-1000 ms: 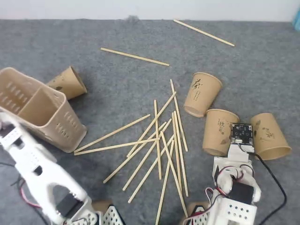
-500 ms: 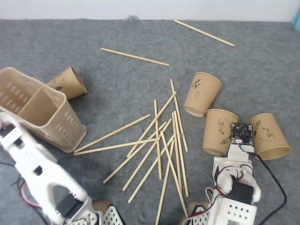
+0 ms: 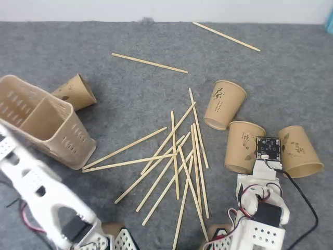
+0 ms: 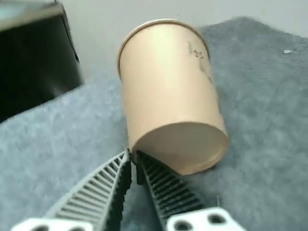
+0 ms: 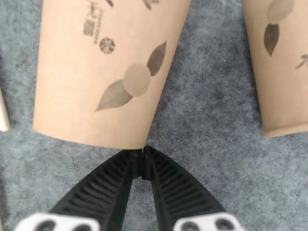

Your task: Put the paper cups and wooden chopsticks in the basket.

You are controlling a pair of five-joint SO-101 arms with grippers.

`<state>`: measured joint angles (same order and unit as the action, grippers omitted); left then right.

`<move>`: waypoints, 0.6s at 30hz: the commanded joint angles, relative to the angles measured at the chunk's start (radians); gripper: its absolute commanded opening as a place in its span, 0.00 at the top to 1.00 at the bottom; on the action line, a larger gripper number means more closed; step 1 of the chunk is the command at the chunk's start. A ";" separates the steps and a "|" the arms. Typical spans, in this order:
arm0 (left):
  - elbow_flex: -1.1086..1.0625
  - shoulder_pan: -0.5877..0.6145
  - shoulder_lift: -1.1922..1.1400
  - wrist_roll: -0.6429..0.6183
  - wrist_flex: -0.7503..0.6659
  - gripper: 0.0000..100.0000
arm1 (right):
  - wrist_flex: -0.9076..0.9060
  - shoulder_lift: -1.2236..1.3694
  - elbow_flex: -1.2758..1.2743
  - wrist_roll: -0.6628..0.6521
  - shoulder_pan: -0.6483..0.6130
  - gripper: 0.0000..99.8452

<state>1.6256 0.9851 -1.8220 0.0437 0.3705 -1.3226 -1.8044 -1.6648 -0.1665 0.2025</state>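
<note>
Left gripper (image 4: pixel 133 161): fingers pressed together, tips at the base edge of a tan paper cup (image 4: pixel 168 96) lying on its side. Right gripper (image 5: pixel 143 156): fingers together too, tips at a leaf-printed cup (image 5: pixel 106 67). Pale wooden chopsticks (image 3: pixel 177 161) lie scattered on the grey carpet (image 3: pixel 130 99).

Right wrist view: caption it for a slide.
Shut claw facing a lying paper cup, a second cup alongside, on grey carpet.
</note>
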 commanded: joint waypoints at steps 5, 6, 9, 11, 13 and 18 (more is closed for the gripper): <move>0.058 0.006 0.012 -0.026 0.175 0.99 | 0.013 -0.013 -0.018 -0.012 0.012 0.99; 0.058 0.006 0.017 -0.026 0.209 0.99 | 0.013 -0.013 -0.018 -0.012 0.012 0.99; 0.059 0.006 0.037 -0.028 0.281 0.99 | 0.013 -0.013 -0.018 -0.012 0.012 0.99; 0.059 0.006 0.052 -0.029 0.328 0.99 | 0.013 -0.013 -0.018 -0.012 0.012 0.99; 0.059 0.005 0.071 -0.040 0.385 0.99 | 0.013 -0.013 -0.018 -0.012 0.012 0.99; 0.059 0.000 0.147 -0.063 0.572 0.99 | 0.013 -0.013 -0.018 -0.012 0.012 0.99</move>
<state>1.6763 0.9897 -1.7576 0.0023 0.7833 -1.3226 -1.8044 -1.6648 -0.1665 0.2025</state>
